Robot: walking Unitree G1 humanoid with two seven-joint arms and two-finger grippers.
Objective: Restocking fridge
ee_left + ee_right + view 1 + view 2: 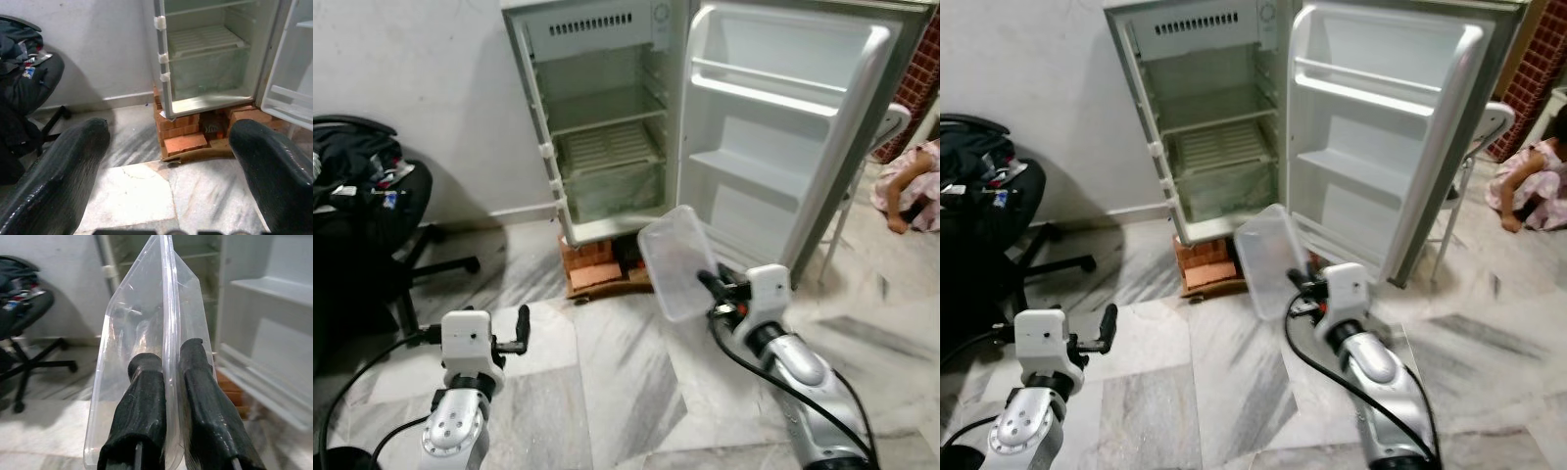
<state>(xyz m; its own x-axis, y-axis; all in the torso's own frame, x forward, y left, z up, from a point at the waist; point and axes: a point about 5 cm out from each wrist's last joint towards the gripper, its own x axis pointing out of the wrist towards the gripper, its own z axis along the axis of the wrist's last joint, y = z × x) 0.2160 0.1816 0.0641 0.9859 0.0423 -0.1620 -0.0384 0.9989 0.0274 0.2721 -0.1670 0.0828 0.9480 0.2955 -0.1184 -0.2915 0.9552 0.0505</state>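
Observation:
A small grey fridge [607,127] stands open on bricks against the wall, its shelves bare and its door [783,127] swung to the right. My right gripper [168,362] is shut on the rim of a clear plastic container [675,259], held tilted in the air in front of the fridge's base. One finger [142,406] is inside the container wall, the other outside. My left gripper [517,330] hangs low at the left, open and holding nothing, pointing toward the fridge [205,58].
Red bricks [592,264] and a board prop up the fridge. A black office chair [372,215] piled with dark clothes stands at the left. A person in pink [911,186] sits on the floor at the far right. The marble floor [607,372] lies between me and the fridge.

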